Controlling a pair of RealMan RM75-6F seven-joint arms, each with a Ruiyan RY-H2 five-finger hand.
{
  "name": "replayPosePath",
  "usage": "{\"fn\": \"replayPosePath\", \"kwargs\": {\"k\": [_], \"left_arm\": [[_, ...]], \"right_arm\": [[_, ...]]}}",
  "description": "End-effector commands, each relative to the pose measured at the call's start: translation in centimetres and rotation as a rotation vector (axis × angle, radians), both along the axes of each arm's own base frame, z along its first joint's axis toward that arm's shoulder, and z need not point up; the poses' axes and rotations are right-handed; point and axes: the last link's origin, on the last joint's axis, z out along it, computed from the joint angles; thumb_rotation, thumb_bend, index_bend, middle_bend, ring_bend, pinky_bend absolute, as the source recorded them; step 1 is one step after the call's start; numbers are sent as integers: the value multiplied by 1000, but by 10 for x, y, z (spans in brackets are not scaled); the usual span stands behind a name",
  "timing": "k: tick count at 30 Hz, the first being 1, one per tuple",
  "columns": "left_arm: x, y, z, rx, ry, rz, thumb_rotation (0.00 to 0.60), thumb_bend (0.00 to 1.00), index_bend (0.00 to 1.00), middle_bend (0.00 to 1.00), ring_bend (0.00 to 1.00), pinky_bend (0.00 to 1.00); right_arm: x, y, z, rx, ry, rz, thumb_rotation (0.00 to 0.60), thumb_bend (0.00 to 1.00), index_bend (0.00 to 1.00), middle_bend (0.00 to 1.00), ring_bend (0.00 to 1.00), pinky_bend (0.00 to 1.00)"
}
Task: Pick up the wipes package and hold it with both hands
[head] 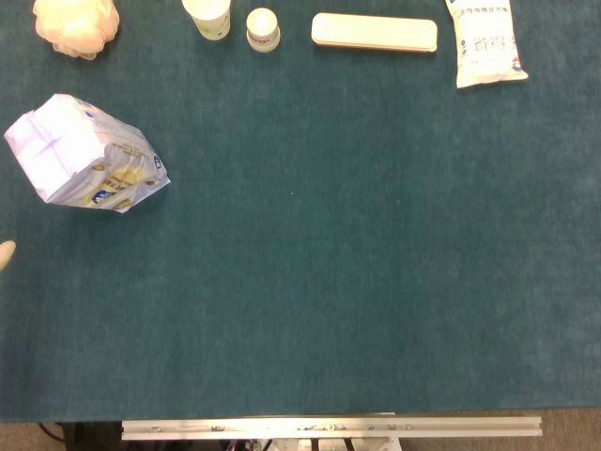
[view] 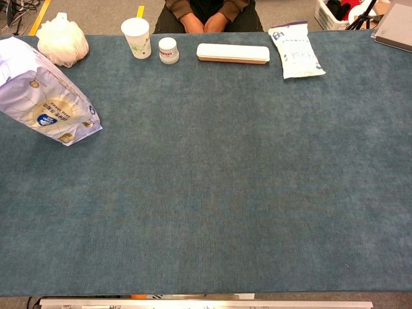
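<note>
Head view: we see the wipes package (head: 486, 42) lying flat at the table's (head: 329, 282) far right edge, untouched; a pale fingertip of the left hand (head: 5, 255) shows at the left border, grip unclear. Chest view: we find wipes package (view: 295, 50) beside the long case (view: 233, 53); neither hand visible.

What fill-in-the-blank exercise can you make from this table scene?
The large bag lies on the robot's ____ side.
The jar stands between the case and the ____.
The small pack lies at the far ____ corner.
Missing words: left; cup; right.
</note>
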Motion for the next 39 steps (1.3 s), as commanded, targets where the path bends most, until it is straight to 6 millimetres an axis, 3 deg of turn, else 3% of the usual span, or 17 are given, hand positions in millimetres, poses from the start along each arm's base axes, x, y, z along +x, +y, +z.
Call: {"fn": "replayPosePath", "kwargs": {"k": [1, 13, 21, 32, 39], "left_arm": [[-1, 0, 0, -4, 3, 2, 600, 168, 86, 0, 0, 77], [2, 11, -2, -50, -7, 2, 600, 167, 82, 0, 0, 77], [11, 36, -6, -143, -34, 7, 600, 157, 1, 0, 0, 77], [37, 70, -22, -285, -92, 0, 600, 116, 0, 0, 0, 80], [43, 96, -35, -339, -83, 30, 600, 116, 0, 0, 0, 80]], "right_arm": [[0, 0, 0, 1, 2, 0, 600, 81, 0, 59, 7, 116], [5, -11, 12, -36, -4, 23, 600, 82, 0, 59, 7, 116], [8, -20, 16, -37, -16, 32, 600, 81, 0, 59, 6, 116], [7, -19, 20, -40, -24, 37, 600, 82, 0, 59, 7, 116], [1, -15, 22, -35, -31, 30, 600, 82, 0, 59, 7, 116]]}}
